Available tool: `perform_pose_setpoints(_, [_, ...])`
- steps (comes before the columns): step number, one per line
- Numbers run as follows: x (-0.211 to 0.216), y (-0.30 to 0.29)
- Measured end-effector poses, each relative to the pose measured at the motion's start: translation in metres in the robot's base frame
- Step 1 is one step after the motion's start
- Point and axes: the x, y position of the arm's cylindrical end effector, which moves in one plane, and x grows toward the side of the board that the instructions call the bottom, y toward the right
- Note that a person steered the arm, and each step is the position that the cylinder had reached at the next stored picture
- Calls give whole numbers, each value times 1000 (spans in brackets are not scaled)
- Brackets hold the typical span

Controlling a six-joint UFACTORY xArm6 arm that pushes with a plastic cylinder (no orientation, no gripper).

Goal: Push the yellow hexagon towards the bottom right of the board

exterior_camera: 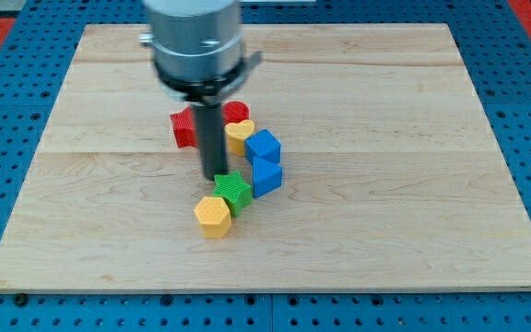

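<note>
The yellow hexagon (213, 217) lies on the wooden board (385, 184) a little left of centre, towards the view's bottom. It touches a green star block (234, 191) at its upper right. My tip (217, 176) is just above and left of the green star, a short way above the yellow hexagon and apart from it. The dark rod hangs from the grey arm head (197, 46) at the view's top.
Two blue blocks (263, 146) (266, 174) stand right of the rod. A yellow heart block (239, 136), a red cylinder block (236, 112) and a red block (184, 127) partly hidden by the rod cluster above. A blue pegboard (7, 111) surrounds the board.
</note>
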Motion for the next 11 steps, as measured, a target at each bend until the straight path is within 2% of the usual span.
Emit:
perform_pose_setpoints(1, [0,-61])
perform_pose_setpoints(2, [32,-75])
perform_pose_setpoints(4, [47,-14])
perform_pose_setpoints(5, [72,-19])
perform_pose_setpoints(6, [77,-2])
perform_pose_setpoints(7, [56,20])
perform_pose_setpoints(8, [56,49])
perform_pose_setpoints(11, [88,47])
